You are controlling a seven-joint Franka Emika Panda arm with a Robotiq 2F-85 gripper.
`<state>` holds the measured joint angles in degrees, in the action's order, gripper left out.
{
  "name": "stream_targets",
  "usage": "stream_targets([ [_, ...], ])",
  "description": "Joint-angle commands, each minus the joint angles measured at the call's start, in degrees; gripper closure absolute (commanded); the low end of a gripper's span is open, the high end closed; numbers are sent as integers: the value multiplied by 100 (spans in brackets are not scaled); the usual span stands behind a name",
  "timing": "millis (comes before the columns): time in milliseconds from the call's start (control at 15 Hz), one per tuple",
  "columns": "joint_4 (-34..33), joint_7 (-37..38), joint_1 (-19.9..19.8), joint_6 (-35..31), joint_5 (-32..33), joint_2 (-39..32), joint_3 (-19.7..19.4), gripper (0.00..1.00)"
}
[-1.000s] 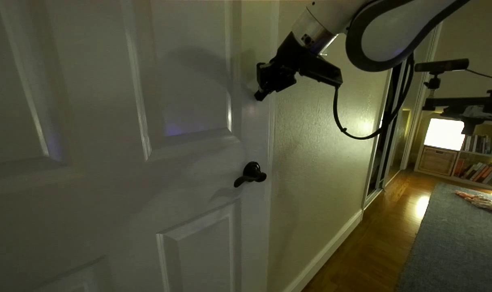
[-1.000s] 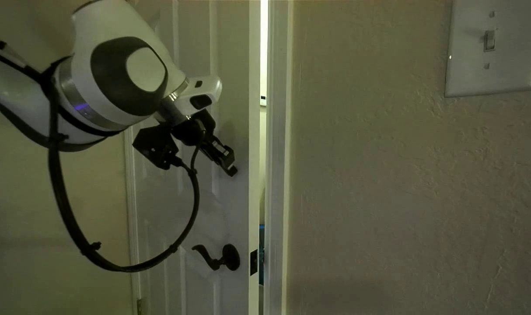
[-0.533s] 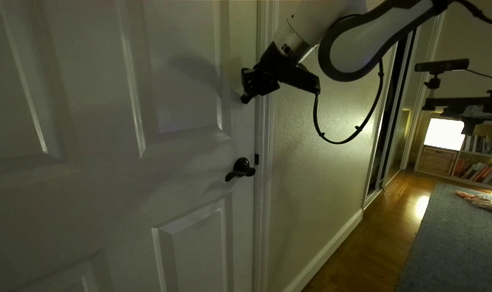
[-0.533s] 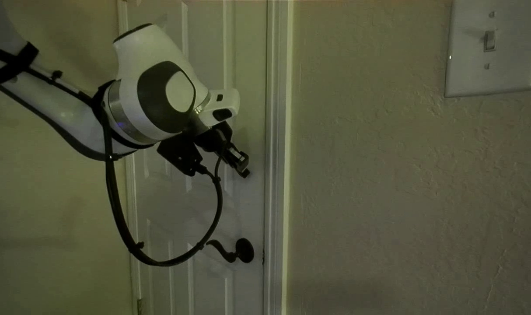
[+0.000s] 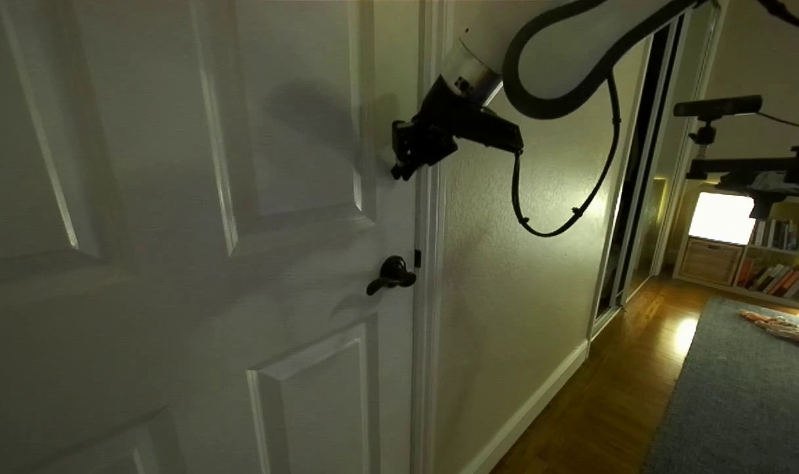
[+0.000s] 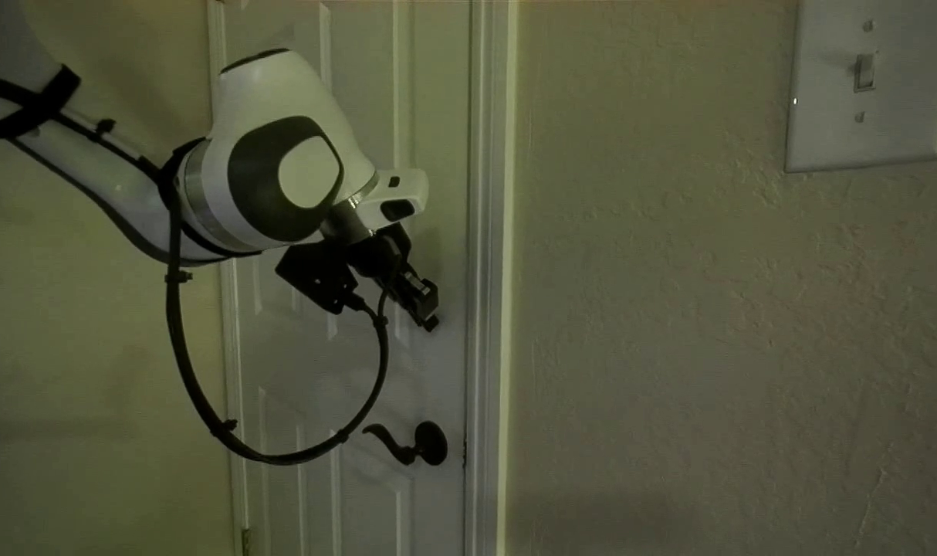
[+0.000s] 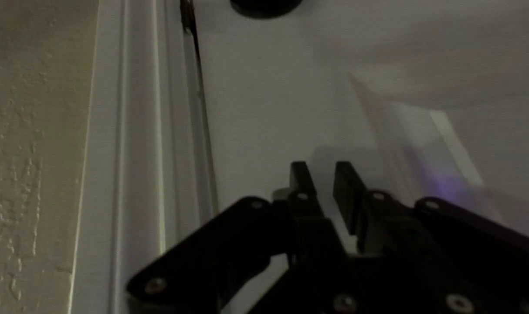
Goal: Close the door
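Observation:
The white panelled door sits in line with its frame. In an exterior view the door shows no light gap at its handle edge. In the wrist view a thin dark line runs between the door and the frame. The black lever handle also shows in an exterior view; only its round base shows in the wrist view. My black gripper is above the handle, close to the door near its edge. Its fingers are slightly apart with nothing between; contact with the door cannot be told.
The white door frame and textured wall stand beside the door edge. A light switch plate is on that wall. A cable loop hangs from the arm. A camera mount, bookshelf and rug are farther off.
From one second ago, the door swung from ajar to in line with the frame, and the arm moved with it. Over the last half second the door stayed put and the fingertips parted slightly.

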<state>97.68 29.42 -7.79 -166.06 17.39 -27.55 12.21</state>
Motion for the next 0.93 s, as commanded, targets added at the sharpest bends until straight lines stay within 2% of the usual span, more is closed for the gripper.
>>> stream_targets([
  [0,769,-1202,245,722,-1203,651,-180,49],
  [200,1430,-1665,433,1306,-1610,1220,-415,31],
  [467,2388,-2016,564,2101,-1640,2127,-667,5],
  [533,2635,-2130,560,2323,-1637,2388,-710,1],
  [867,3557,-2372,545,3224,-1509,3457,-918,0],
])
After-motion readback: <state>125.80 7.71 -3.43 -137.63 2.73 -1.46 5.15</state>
